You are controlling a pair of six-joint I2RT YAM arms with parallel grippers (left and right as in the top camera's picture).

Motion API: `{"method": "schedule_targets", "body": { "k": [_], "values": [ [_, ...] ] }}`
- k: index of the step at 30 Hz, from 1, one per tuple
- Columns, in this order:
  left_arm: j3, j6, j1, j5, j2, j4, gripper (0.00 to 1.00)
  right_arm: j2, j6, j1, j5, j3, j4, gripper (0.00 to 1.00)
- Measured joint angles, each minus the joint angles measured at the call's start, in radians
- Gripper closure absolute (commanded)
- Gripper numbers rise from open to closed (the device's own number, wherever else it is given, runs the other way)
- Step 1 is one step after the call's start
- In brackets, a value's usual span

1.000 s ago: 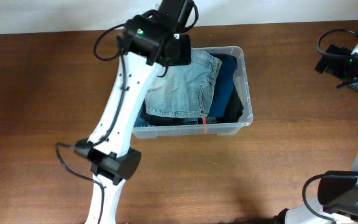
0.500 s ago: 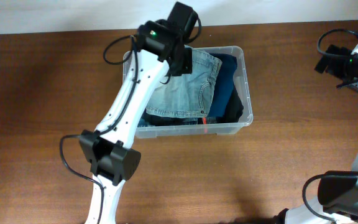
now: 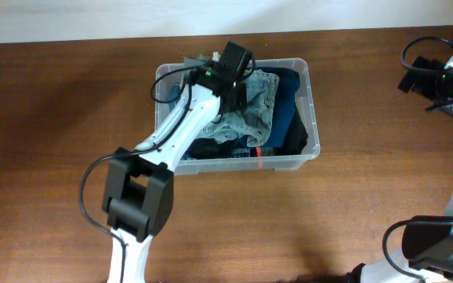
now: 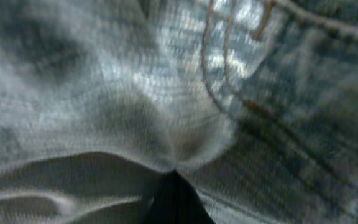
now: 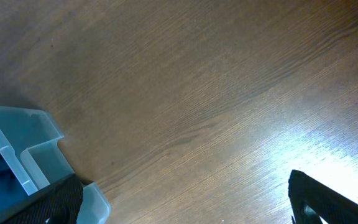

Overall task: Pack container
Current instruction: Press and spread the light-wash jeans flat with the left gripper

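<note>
Denim [image 4: 104, 93] in closed left jaws

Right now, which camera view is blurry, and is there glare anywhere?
Left wrist view: badly blurred, so close to the jeans that weave and stitching smear. Right wrist view: sharp wood grain, with a white glare patch on the table at lower right. Overhead view: in focus and evenly lit, with only soft shadows by the container.
</note>
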Motion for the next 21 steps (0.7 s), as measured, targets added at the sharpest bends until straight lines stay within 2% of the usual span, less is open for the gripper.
{"method": "schedule_targets", "body": {
  "k": [3,8,16,21],
  "values": [
    [-0.114,0.001,0.0,-0.001,-0.039,0.123,0.99,0.0,0.0,0.0,0.0,0.0,0.0,0.01],
    [-0.141,0.001,0.005,0.019,-0.053,0.136,0.99,0.0,0.0,0.0,0.0,0.0,0.0,0.01],
    [0.032,0.001,0.019,0.13,-0.043,-0.088,0.99,0.0,0.0,0.0,0.0,0.0,0.0,0.01],
    [0.145,0.001,0.014,0.165,-0.05,-0.144,1.0,0.0,-0.001,0.0,0.0,0.0,0.0,0.02]
  ]
}}
